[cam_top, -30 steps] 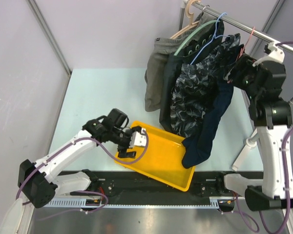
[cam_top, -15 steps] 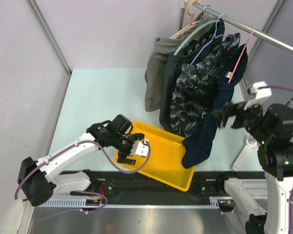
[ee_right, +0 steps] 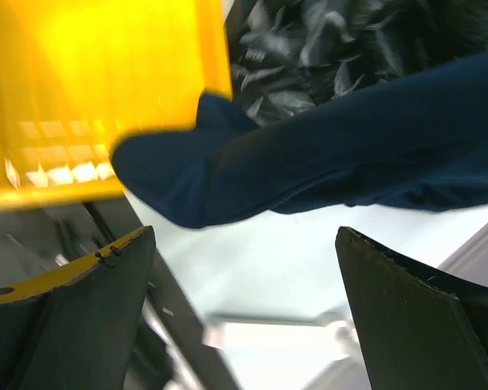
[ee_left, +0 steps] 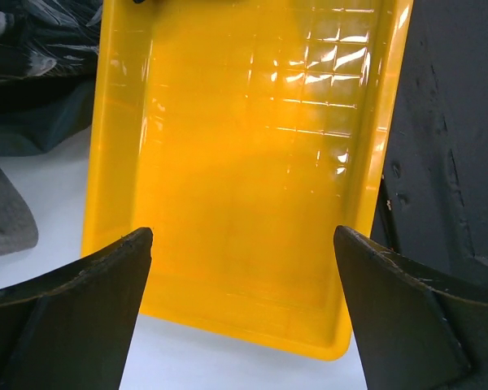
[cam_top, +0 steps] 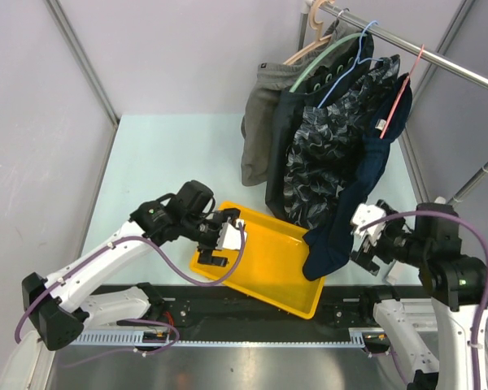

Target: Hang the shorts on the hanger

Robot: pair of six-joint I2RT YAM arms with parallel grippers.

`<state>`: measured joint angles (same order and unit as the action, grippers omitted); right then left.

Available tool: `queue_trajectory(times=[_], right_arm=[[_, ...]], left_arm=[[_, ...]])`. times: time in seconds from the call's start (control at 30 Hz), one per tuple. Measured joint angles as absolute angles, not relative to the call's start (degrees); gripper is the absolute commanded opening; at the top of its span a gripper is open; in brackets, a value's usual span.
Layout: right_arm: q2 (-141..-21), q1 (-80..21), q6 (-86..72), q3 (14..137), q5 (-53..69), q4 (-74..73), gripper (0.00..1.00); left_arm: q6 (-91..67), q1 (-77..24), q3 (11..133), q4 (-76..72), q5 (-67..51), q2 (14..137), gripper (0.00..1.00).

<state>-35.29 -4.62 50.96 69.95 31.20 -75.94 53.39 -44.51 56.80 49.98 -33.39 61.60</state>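
The dark navy shorts [cam_top: 359, 191] hang from the pink-red wire hanger [cam_top: 401, 92] on the rail at the back right. Their lower end drapes onto the yellow tray's far edge. They also show in the right wrist view [ee_right: 325, 154] as a dark blue band. My right gripper [cam_top: 364, 244] is open and empty, low at the right, just right of the shorts' hanging end. My left gripper [cam_top: 221, 240] is open and empty, over the near left end of the tray.
A yellow tray [cam_top: 276, 284] lies at the table's near edge; it fills the left wrist view [ee_left: 228, 122]. Grey shorts [cam_top: 263, 122], black-grey patterned shorts [cam_top: 321, 154], a mint-green hanger [cam_top: 325, 57] and a blue wire hanger [cam_top: 350, 61] hang on the rail [cam_top: 464, 71].
My right arm has come down from the hanger by the rail to low beside the shorts' hanging end, with nothing in its gripper. The left gripper shifted slightly over the tray.
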Motion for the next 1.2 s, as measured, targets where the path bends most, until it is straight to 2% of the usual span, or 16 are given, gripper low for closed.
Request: queue_trajectory(times=[0.23, 0.43, 0.57, 0.67, 0.7, 0.77, 0.8, 0.9, 1.07, 1.2], right_arm=[[-34.1, -7.2, 72.9, 64.6, 33.5, -77.8, 0.93], [-42.0, -9.6, 85.3, 59.6, 34.7, -77.5, 0.93], [-45.8, -15.0, 88.7, 55.1, 31.8, -76.8, 0.91], [-45.9, -20.3, 88.6, 51.7, 28.4, -74.7, 0.84], [-45.9, -21.9, 88.3, 50.7, 27.1, -73.4, 0.76], [-45.9, -23.9, 87.4, 49.1, 24.2, -70.3, 0.68], [-46.0, -24.5, 86.7, 48.3, 22.8, -68.3, 0.59], [-46.6, -25.3, 84.2, 46.8, 18.7, -61.6, 0.49], [-47.7, -25.2, 81.3, 45.2, 11.0, -48.2, 0.42], [-51.5, -23.6, 80.2, 45.1, 6.2, -36.6, 0.41]], left_arm=[[52.4, -44.5, 57.8, 50.1, -34.3, 61.7, 0.98], [51.4, -44.4, 57.8, 49.8, -34.7, 61.8, 0.98], [50.9, -43.5, 57.8, 49.5, -34.7, 61.8, 0.98], [50.8, -43.1, 57.8, 49.0, -34.7, 62.0, 0.98], [50.7, -43.0, 57.8, 48.9, -34.7, 62.1, 0.98], [50.6, -43.0, 57.8, 48.8, -34.7, 62.5, 0.98], [50.6, -43.0, 57.8, 48.8, -34.7, 62.6, 0.98], [50.6, -43.0, 57.8, 48.8, -34.7, 63.0, 0.98], [50.4, -42.8, 57.8, 48.8, -34.7, 63.0, 0.97], [49.2, -41.6, 57.9, 48.5, -35.4, 63.2, 0.97]])
